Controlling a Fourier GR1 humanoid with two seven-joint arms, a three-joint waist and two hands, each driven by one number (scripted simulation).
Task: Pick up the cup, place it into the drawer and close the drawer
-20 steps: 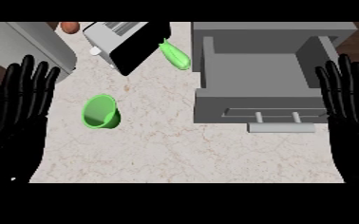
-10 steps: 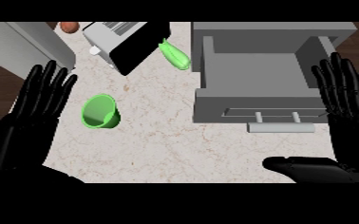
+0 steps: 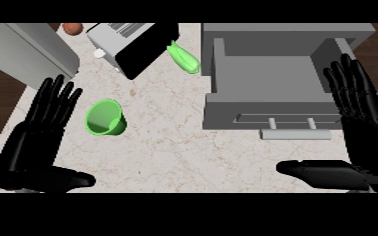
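Observation:
A green cup [image 3: 104, 118] stands on the marble counter, left of the middle, its mouth facing up. The grey drawer [image 3: 275, 117] at the right stands pulled out, and nothing shows inside it; its handle [image 3: 293, 134] faces me. My left hand [image 3: 37, 132] is open with straight fingers, just left of the cup and not touching it. My right hand [image 3: 356, 110] is open at the right edge, fingers up beside the drawer, thumb [image 3: 319, 172] stretched out low on the counter.
A toaster [image 3: 130, 44] sits at the back, with a green vegetable [image 3: 183, 59] lying between it and the drawer. A brown round object [image 3: 71, 28] shows at the far back left. A grey panel [image 3: 33, 55] fills the left back corner.
My left hand has moved right and forward, closer to the cup, and its thumb now shows. My right hand's thumb has come into view near the lower right.

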